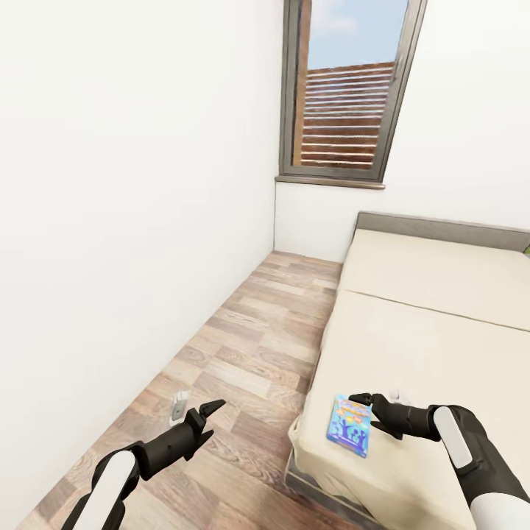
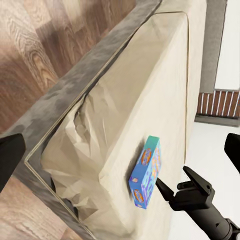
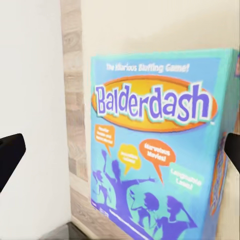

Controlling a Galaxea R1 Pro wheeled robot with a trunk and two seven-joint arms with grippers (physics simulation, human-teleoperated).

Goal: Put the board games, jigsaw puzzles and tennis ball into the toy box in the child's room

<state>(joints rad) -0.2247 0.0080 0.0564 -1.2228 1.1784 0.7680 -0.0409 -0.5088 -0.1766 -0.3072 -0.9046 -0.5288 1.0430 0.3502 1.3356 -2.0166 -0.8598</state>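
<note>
One board game (image 1: 350,425) is what this comes down to right now, the smaller blue box with "Balderdash" printed on the lid. It's lying flat on the beige mattress of the bed (image 1: 442,324), right at the near corner, close to the edge that drops to the wood-plank floor (image 1: 250,368).

The right gripper (image 1: 366,406) is hanging just over the far edge of the box with its fingers spread apart, nothing between them yet. In the right wrist view the lid (image 3: 157,145) sits off to the right, reaching the right dark fingertip, so I'd say it's not quite lined up for a grab and hasn't closed. From the left wrist view I can't really tell if a fingertip is already touching the box or just beside it.

The left gripper (image 1: 206,416) is out over the floor beside the bed, fingers parted, holding nothing.

What could go wrong, imo: the box is flat and wide, and it's on a soft mattress. Coming down on it from above could press it into the bedding so the fingers slide off the lid instead of getting around an edge. And since it's parked so near the corner, any sideways nudge from a finger could scoot it off onto the floor. The bedding at that corner looks rumpled too, which won't help it sit still.
</note>
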